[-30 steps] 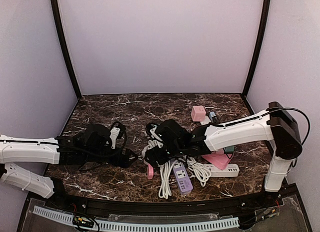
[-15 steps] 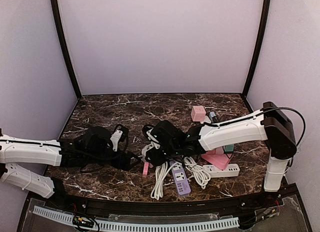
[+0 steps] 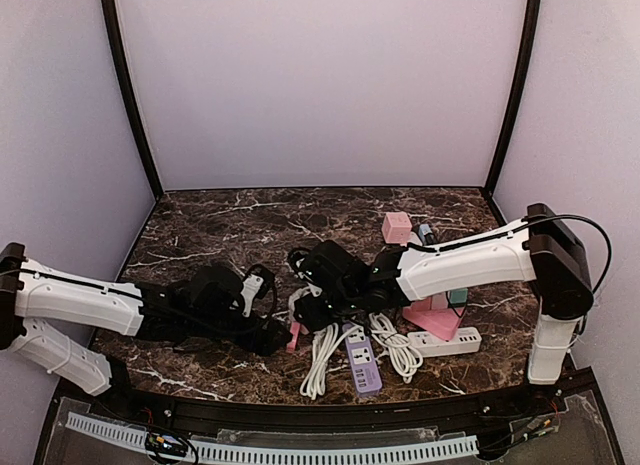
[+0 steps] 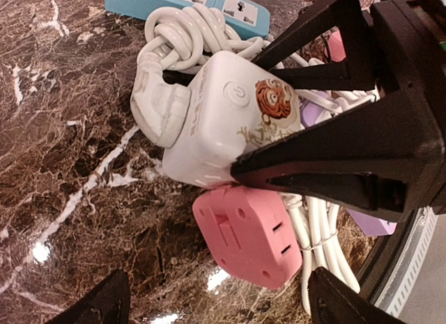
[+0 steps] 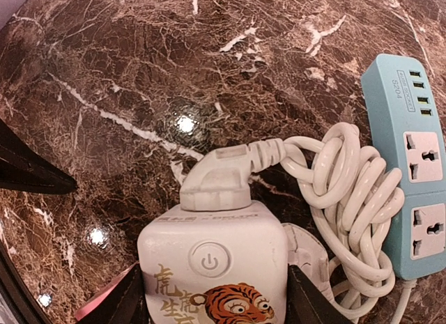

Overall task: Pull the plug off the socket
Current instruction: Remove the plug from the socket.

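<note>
A white cube socket (image 5: 216, 268) with a tiger print and a power button is held between the fingers of my right gripper (image 5: 216, 299), which is shut on its sides. A white plug (image 5: 223, 174) sits in the cube's far face, and its coiled white cord (image 5: 348, 191) trails to the right. In the left wrist view the cube (image 4: 223, 122) and the plug (image 4: 157, 108) lie ahead of my left gripper (image 4: 219, 303), which is open and empty and touches neither. In the top view the left gripper (image 3: 272, 330) is just left of the right gripper (image 3: 315, 307).
A pink adapter (image 4: 244, 233) lies under the cube, between the left fingers' line of reach. A blue power strip (image 5: 411, 164) lies beyond the cord. A purple strip (image 3: 363, 360), a white strip (image 3: 445, 340), a pink block (image 3: 432, 320) and a pink cube (image 3: 397, 226) lie to the right.
My left arm has moved right, bringing its open gripper close to the cube socket. The right gripper has kept hold of the cube and shifted slightly left.
</note>
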